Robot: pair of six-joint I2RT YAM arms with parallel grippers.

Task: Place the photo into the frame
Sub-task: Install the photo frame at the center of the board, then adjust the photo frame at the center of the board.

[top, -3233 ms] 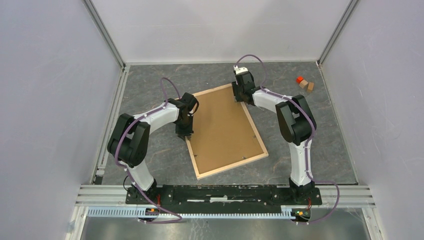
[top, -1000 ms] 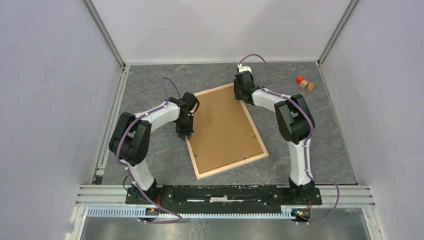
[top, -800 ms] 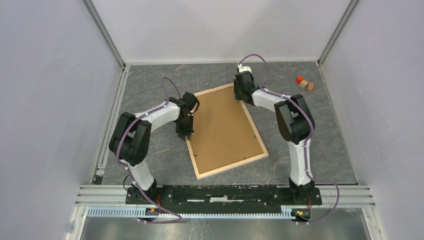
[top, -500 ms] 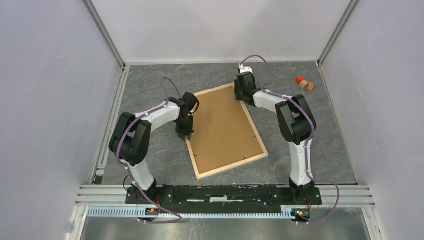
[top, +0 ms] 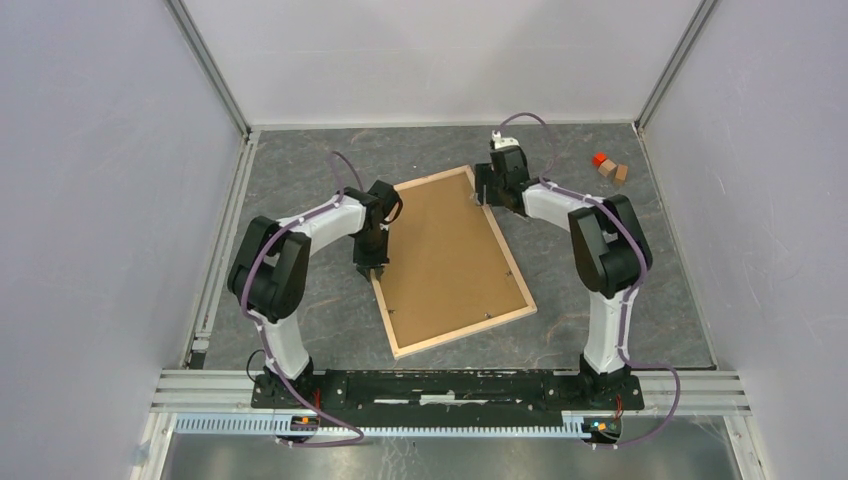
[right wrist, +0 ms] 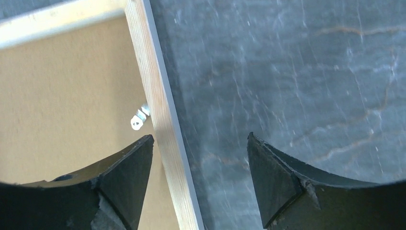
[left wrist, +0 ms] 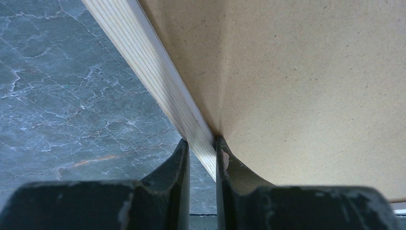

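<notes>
The frame (top: 460,333) lies back-up on the grey table, pale wood rails around a brown backing board (top: 450,255). The photo is hidden. My left gripper (top: 373,268) is shut on the frame's left rail; in the left wrist view the rail (left wrist: 148,67) runs down between the closed fingers of that gripper (left wrist: 201,143). My right gripper (top: 482,197) stands open over the right rail near the far corner. In the right wrist view the rail (right wrist: 153,91) passes just inside the left finger of the right gripper (right wrist: 198,136), and a small metal tab (right wrist: 139,120) lies on the board.
A red block (top: 600,159) and two wooden blocks (top: 615,172) sit at the back right. Enclosure walls close in the table on three sides. The arms' mounting rail (top: 450,385) runs along the near edge.
My right gripper has opened and shifted a little to the right at the frame's far corner. The left gripper keeps its hold on the left rail; the frame has not moved.
</notes>
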